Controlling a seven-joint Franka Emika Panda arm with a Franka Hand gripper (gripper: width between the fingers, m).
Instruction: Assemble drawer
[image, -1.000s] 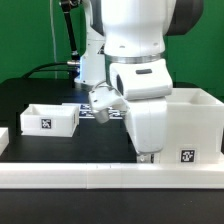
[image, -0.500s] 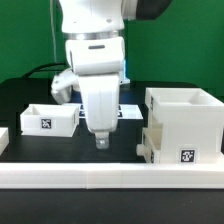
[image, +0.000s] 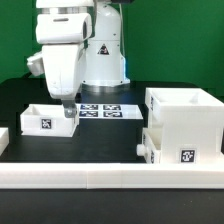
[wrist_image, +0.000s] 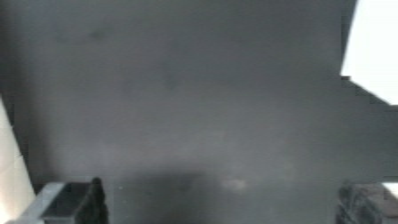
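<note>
The tall white drawer shell (image: 185, 118) stands at the exterior view's right, with a tag low on its front. A white tray part (image: 150, 146) sticks out at its lower left side. A small shallow white tray (image: 46, 119) with a tag lies at the exterior view's left. My gripper (image: 66, 113) hangs over the table just off that tray's right end. In the wrist view the gripper (wrist_image: 228, 192) is open and empty, with its fingers (wrist_image: 84, 198) far apart over dark table. White edges at the wrist picture's sides cannot be told apart.
The marker board (image: 103, 110) lies flat on the black table behind the gripper. A long white border rail (image: 110, 176) runs along the front. Another white piece (image: 3, 139) shows at the far left edge.
The arm has swung from the shell at the exterior view's right across to the left, and now hangs over the table beside the small tray. The shell and trays have not moved.
</note>
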